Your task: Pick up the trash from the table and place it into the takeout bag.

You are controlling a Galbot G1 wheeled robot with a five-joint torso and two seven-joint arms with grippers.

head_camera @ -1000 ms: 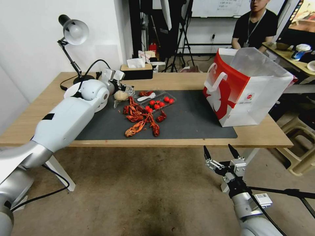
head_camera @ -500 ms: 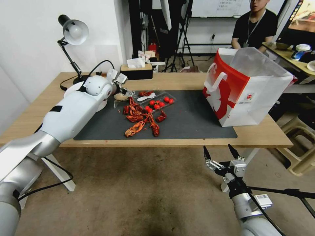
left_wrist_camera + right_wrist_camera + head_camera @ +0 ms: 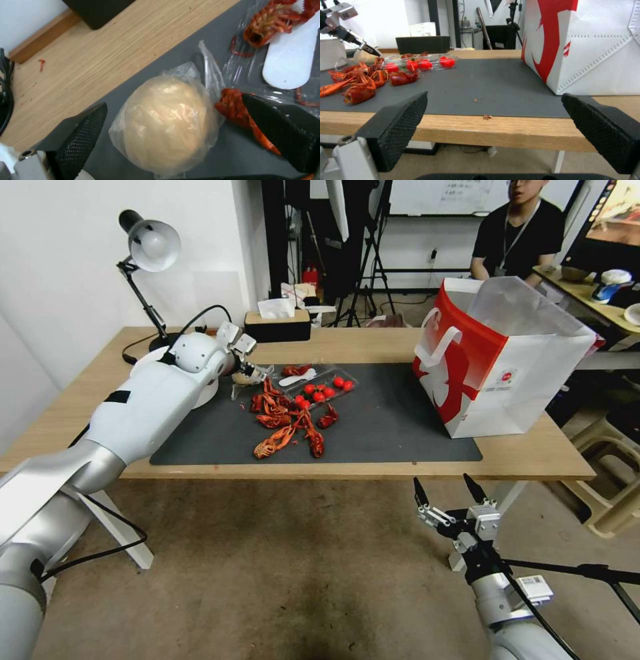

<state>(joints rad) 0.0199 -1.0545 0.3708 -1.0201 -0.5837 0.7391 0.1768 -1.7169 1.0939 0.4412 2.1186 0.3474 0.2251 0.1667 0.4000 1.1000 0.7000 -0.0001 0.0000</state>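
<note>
Over the mat [image 3: 373,427] — left gripper [image 3: 176,125] spread around bagged beige ball [image 3: 166,122].

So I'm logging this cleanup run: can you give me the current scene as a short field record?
left claw: open, straddling the plastic-wrapped beige ball on the dark mat
right claw: open, parked just off the table edge
crayfish shells: scattered on the mat
takeout bag: upright, open, at the mat's right end
</note>
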